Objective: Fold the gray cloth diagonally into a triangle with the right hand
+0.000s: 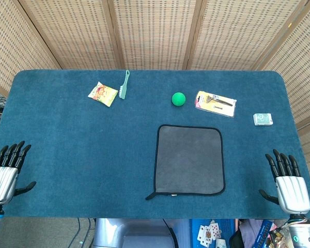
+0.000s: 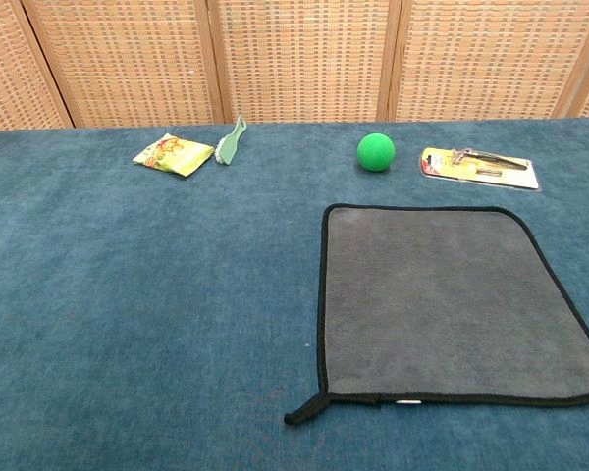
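The gray cloth (image 1: pixel 190 159) with a black hem lies flat and unfolded on the blue table, right of centre; the chest view shows the gray cloth (image 2: pixel 442 299) with a small black loop at its near left corner. My right hand (image 1: pixel 288 182) hovers over the table's near right edge, fingers spread and pointing away, holding nothing, well right of the cloth. Over at the near left edge my left hand (image 1: pixel 6 171) hovers the same way, open and empty. Neither hand appears in the chest view.
Behind the cloth sit a green ball (image 1: pixel 179 98), a carded tool pack (image 1: pixel 215 103) and a small pale box (image 1: pixel 263 119). At back left lie a yellow snack packet (image 1: pixel 103 94) and a light green brush (image 1: pixel 124 85). A wicker screen (image 1: pixel 155 31) backs the table (image 1: pixel 82 150).
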`<control>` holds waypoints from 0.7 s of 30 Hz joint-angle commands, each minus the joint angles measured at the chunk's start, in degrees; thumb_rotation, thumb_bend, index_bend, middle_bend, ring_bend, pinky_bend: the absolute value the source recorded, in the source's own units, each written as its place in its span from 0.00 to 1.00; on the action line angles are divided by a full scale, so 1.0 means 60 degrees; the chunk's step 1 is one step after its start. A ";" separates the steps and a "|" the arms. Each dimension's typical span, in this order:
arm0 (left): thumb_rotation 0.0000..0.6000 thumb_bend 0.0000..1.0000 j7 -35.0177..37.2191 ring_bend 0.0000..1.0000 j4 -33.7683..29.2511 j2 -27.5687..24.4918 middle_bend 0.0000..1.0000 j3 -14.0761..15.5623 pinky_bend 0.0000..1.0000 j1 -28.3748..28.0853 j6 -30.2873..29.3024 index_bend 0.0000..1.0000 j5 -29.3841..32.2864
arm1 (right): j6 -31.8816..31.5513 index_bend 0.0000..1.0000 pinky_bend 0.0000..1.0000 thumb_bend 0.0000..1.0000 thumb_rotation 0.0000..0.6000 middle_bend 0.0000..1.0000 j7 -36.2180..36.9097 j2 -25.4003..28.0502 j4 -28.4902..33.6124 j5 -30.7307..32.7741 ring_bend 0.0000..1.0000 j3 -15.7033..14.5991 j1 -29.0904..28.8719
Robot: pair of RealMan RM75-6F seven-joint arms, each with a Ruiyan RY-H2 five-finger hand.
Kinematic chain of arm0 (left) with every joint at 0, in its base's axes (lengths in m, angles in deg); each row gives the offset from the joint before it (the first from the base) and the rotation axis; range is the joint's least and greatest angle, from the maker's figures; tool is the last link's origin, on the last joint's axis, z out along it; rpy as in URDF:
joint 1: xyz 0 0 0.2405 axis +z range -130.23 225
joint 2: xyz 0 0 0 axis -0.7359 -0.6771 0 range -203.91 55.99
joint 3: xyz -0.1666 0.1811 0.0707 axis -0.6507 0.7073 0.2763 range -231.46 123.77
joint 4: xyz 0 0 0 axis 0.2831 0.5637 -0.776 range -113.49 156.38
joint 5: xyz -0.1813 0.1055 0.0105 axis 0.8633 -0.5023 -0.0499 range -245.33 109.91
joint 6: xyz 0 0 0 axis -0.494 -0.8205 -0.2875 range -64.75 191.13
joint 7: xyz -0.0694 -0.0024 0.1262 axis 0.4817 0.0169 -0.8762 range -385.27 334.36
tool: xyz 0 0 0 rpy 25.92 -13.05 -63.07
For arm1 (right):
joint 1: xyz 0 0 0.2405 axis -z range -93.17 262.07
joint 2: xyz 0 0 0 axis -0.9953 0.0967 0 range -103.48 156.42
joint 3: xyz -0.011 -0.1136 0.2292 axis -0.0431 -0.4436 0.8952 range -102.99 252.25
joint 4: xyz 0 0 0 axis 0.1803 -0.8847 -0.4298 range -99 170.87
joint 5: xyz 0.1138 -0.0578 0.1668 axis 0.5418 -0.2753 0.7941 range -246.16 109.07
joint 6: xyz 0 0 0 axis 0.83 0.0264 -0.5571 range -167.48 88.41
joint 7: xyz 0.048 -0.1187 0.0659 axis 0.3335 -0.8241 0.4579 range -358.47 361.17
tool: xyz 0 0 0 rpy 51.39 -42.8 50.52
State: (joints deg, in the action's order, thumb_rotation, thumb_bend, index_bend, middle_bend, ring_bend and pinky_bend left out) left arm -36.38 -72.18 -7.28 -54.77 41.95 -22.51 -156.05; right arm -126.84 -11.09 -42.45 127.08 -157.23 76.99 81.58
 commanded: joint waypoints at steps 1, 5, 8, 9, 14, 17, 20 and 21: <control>1.00 0.11 0.0005 0.00 -0.0003 -0.0001 0.00 -0.0001 0.00 0.0000 0.0000 0.00 0.0000 | 0.0004 0.00 0.00 0.00 1.00 0.00 -0.0018 -0.0004 0.0004 -0.0010 0.00 -0.0012 0.0002; 1.00 0.11 0.0001 0.00 0.0007 0.0001 0.00 0.0000 0.00 -0.0006 0.0017 0.00 0.0006 | 0.0022 0.00 0.00 0.00 1.00 0.00 -0.0024 -0.0007 -0.0003 -0.0012 0.00 -0.0017 -0.0003; 1.00 0.11 0.0003 0.00 0.0007 0.0002 0.00 0.0000 0.00 -0.0006 0.0025 0.00 0.0015 | 0.0031 0.00 0.00 0.00 1.00 0.00 -0.0027 -0.0007 0.0003 -0.0026 0.00 -0.0032 -0.0002; 1.00 0.11 0.0001 0.00 0.0005 0.0000 0.00 0.0001 0.00 -0.0005 0.0022 0.00 0.0011 | 0.0027 0.00 0.00 0.00 1.00 0.00 -0.0027 -0.0003 0.0009 -0.0035 0.00 -0.0030 -0.0005; 1.00 0.11 0.0047 0.00 -0.0019 -0.0021 0.00 0.0002 0.00 0.0011 -0.0031 0.00 -0.0028 | -0.0038 0.00 0.00 0.00 1.00 0.00 -0.0068 -0.0018 0.0078 -0.0120 0.00 -0.0060 0.0018; 1.00 0.11 0.0073 0.00 0.0000 -0.0029 0.00 -0.0002 0.00 0.0007 -0.0008 0.00 -0.0005 | -0.0030 0.00 0.00 0.00 1.00 0.00 -0.0077 -0.0012 0.0119 -0.0146 0.00 -0.0075 0.0015; 1.00 0.11 0.0103 0.00 0.0021 -0.0028 0.00 -0.0011 0.00 -0.0006 0.0012 0.00 0.0006 | -0.0025 0.00 0.00 0.00 1.00 0.00 -0.0114 -0.0019 0.0143 -0.0171 0.00 -0.0085 0.0010; 1.00 0.11 0.0105 0.00 0.0024 -0.0029 0.00 -0.0014 0.00 -0.0008 0.0022 0.00 0.0020 | -0.0015 0.00 0.00 0.00 1.00 0.00 -0.0127 -0.0023 0.0141 -0.0176 0.00 -0.0090 0.0007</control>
State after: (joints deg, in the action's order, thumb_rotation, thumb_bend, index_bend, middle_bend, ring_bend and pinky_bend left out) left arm -35.75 -72.04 -7.45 -54.84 41.91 -22.39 -155.96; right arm -126.95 -11.83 -42.59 127.93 -158.28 76.46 81.62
